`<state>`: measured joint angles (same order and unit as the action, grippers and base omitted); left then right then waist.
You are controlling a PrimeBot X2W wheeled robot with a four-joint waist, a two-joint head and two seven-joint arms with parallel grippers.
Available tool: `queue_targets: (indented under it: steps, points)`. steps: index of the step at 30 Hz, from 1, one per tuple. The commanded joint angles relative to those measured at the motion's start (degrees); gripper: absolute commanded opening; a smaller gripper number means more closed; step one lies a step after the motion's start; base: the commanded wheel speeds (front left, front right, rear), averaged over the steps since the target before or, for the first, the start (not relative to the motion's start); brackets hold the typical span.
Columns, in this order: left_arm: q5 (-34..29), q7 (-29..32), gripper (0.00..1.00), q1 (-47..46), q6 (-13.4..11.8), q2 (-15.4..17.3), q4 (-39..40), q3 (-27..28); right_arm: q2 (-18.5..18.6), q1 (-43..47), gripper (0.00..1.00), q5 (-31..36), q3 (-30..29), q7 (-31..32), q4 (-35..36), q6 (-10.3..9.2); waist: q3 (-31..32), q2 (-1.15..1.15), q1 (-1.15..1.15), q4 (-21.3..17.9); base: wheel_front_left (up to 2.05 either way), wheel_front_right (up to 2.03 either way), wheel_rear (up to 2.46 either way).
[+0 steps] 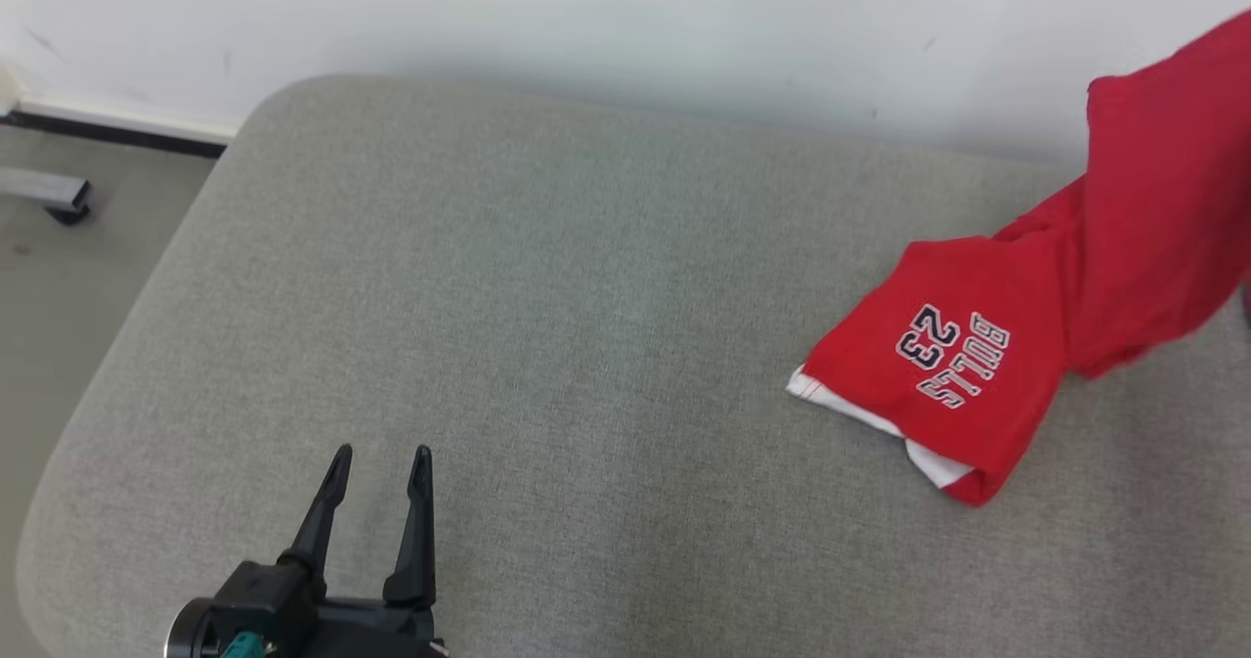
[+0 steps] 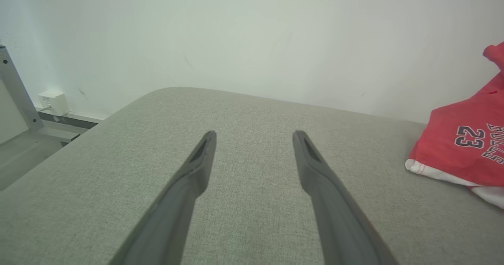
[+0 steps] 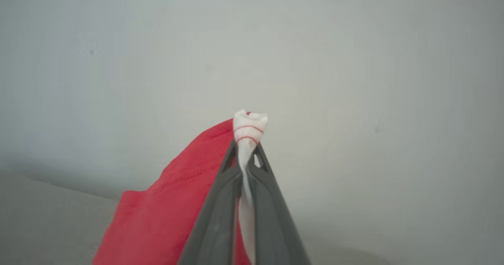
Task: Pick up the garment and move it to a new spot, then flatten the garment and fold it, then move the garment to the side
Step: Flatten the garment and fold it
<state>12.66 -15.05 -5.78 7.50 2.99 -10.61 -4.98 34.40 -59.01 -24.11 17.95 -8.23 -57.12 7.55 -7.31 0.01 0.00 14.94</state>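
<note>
The garment (image 1: 987, 345) is a red piece with white trim and "BULLS 23" printed on it. Its lower end rests on the right of the grey cushioned surface (image 1: 547, 326), and the rest rises off toward the upper right edge of the head view. My right gripper (image 3: 246, 149) is shut on a bunched white hem of the garment (image 3: 165, 210), which hangs down to its left in front of the wall. My left gripper (image 1: 379, 467) stands open over the front left of the surface, far from the cloth. In the left wrist view the garment (image 2: 460, 147) lies off to the right of the left gripper (image 2: 255, 139).
A white wall (image 1: 625, 22) runs close behind the surface. To the left lies the floor with a metal furniture foot (image 1: 49, 194) and a dark baseboard. A metal frame leg (image 2: 15, 91) and a small white box (image 2: 53, 101) stand by the wall.
</note>
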Motion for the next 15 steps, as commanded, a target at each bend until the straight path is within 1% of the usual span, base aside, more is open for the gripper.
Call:
queue_targets:
  steps: [1, 3, 8, 12, 15]
  points:
    - [-0.4, -0.2, 1.0, 1.0, -0.1, 0.0, 0.2, 0.4, -0.2, -1.1, 0.0, 0.5, 0.3, -0.6, 0.8, -0.16, 2.1, -0.01, 0.0, -0.4, 0.0, 0.0, 0.0]
    - [-0.3, -0.2, 1.0, 1.4, -0.1, 0.0, 0.2, 0.8, -1.1, -1.7, 0.0, 0.8, 0.9, -1.1, 2.1, -0.16, 2.8, -0.01, 0.0, -0.4, 0.0, 0.0, 0.0]
    - [-0.4, -0.2, 1.0, 2.7, -0.1, 0.0, 0.6, 1.3, -5.3, 0.4, 0.0, 0.8, 5.1, -1.4, 7.6, -0.16, 4.0, -0.01, 0.0, -0.4, 0.0, 0.0, 0.0]
    - [0.1, -0.2, 1.0, 3.2, -0.1, -0.1, 0.7, 1.9, -9.3, 4.8, 0.0, 0.5, 9.4, -1.2, 13.9, -0.16, 4.6, -0.01, 0.0, 0.1, 0.0, 0.0, 0.0]
    - [0.2, -0.2, 1.0, 3.2, -0.1, -0.1, 0.7, 2.0, -11.7, 9.7, 0.0, -0.1, 12.2, -0.8, 18.3, -0.16, 4.7, -0.01, 0.0, 0.7, 0.0, 0.0, 0.0]
